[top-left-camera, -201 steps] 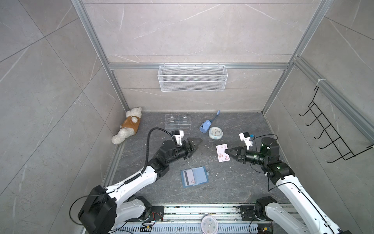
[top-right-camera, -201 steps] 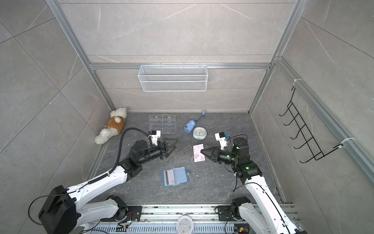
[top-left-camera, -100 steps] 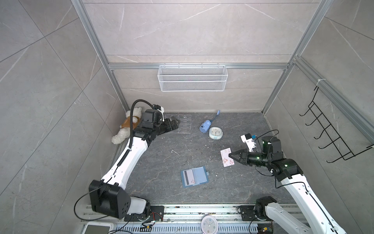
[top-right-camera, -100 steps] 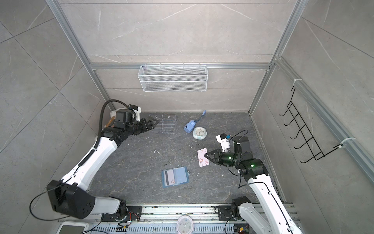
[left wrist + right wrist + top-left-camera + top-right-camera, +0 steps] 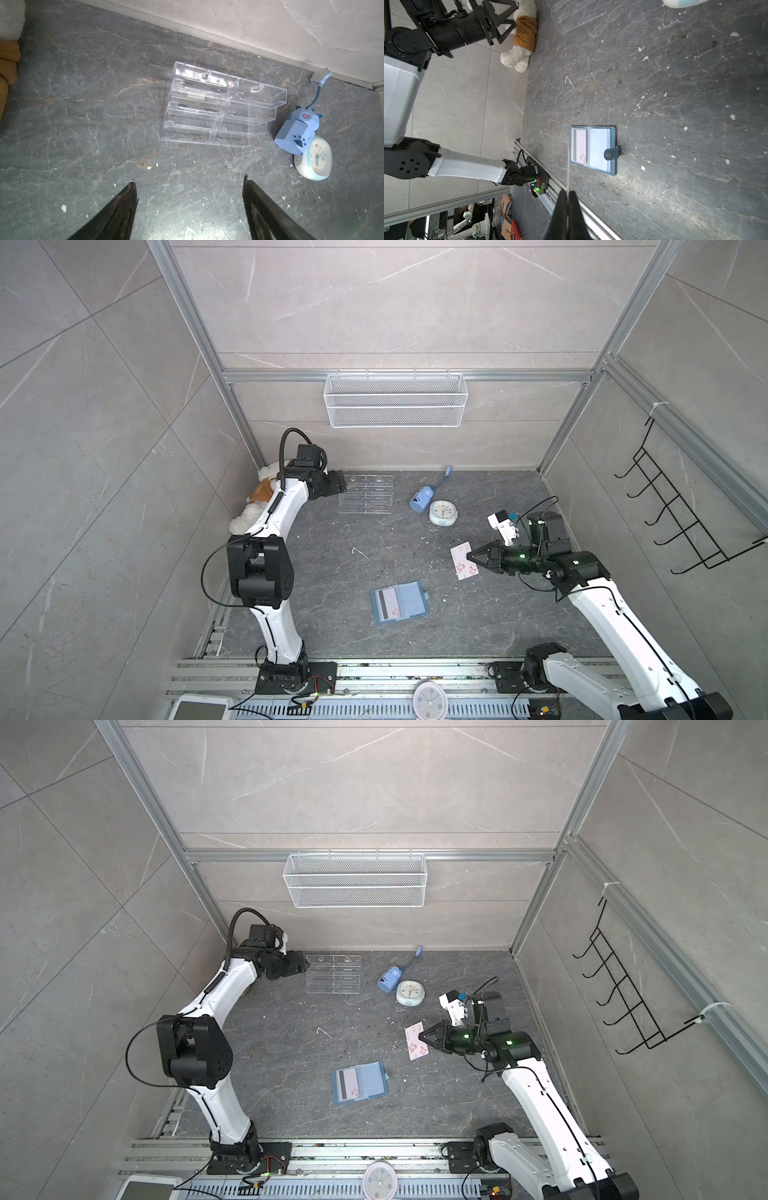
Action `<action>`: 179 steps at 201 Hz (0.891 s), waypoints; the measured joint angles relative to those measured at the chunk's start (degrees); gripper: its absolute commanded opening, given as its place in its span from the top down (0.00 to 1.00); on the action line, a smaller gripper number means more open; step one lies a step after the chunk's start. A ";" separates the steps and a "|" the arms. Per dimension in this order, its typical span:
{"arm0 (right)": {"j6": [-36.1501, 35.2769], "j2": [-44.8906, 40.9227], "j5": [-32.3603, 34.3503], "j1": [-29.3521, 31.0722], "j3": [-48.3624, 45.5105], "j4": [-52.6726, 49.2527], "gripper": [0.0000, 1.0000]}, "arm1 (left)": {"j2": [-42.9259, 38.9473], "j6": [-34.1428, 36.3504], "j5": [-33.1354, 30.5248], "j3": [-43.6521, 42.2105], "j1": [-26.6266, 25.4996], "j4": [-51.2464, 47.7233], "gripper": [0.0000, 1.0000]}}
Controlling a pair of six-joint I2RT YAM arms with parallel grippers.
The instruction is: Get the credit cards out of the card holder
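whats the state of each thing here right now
card holder, lying open, snap tab undone
card in the holder, tucked in a sleeve, stripe up
held card, out of the holder, pinched at one edge
right gripper, shut on the held card
left gripper, open, empty
clear rack, empty
wire basket, empty

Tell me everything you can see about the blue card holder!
The card holder is a dusty-blue, leather-like folder lying open and flat on the dark floor. Clear plastic sleeves show inside. One holds a pale card with a dark stripe; the next looks empty. A snap tab sticks out one side. Nothing else touches it.
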 measured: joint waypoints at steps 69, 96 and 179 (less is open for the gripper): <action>-0.02 4.02 0.42 0.00 0.33 1.57 1.00 | 11.63 1.97 1.77 10.40 0.61 0.02 0.25; -0.42 4.74 0.63 0.00 0.96 1.70 1.00 | 14.99 1.99 1.81 13.49 0.61 -0.11 0.28; -1.07 7.15 1.16 0.07 1.31 1.92 1.00 | 22.58 2.34 0.15 21.35 0.61 -0.44 0.37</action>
